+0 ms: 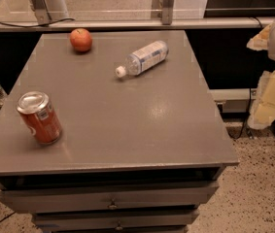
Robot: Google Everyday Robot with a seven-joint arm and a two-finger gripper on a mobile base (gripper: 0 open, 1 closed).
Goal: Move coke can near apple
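Note:
The coke can (39, 118), red-orange with a silver top and a white label patch, stands at the front left of the grey table (142, 130). The apple (80, 39), round and red-orange, sits at the far left of the table, well behind the can. My gripper (269, 93) shows as pale cream parts at the right edge of the view. It is off the table's right side and far from both the can and the apple. Nothing is in it.
A clear plastic water bottle (144, 58) lies on its side at the far middle of the table, cap towards the front left. Drawers (111, 198) run below the front edge. A glass partition and rail (127, 23) stand behind the table. The floor is speckled.

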